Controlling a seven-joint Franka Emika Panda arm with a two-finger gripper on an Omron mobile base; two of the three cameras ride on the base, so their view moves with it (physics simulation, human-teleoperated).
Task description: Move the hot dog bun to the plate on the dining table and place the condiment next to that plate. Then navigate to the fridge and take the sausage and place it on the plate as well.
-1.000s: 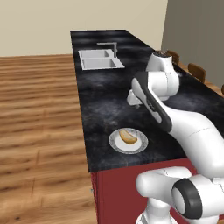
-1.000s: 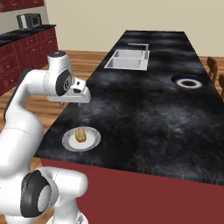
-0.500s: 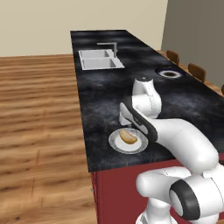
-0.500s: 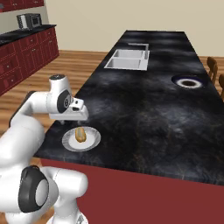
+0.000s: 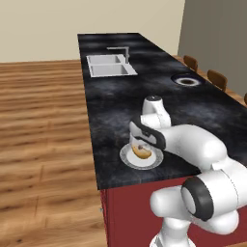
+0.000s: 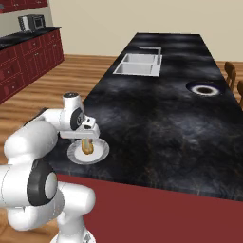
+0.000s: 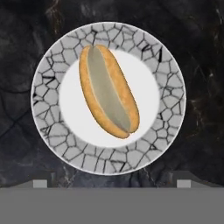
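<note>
Near the bench's (image 5: 111,116) near left corner, a pale plate (image 5: 140,158) with a crackled grey rim lies on the black stone, and the bun (image 7: 108,90) lies on its white centre, slit side up, at a slant. The claw (image 6: 87,138) hangs right above the bun with its jaws spread wide, holding nothing. Further along the left edge sits the sink (image 5: 111,65) with its faucet (image 5: 120,50). Toward the far right edge lies the navy-rimmed plate (image 6: 205,88), well apart from the bun.
</note>
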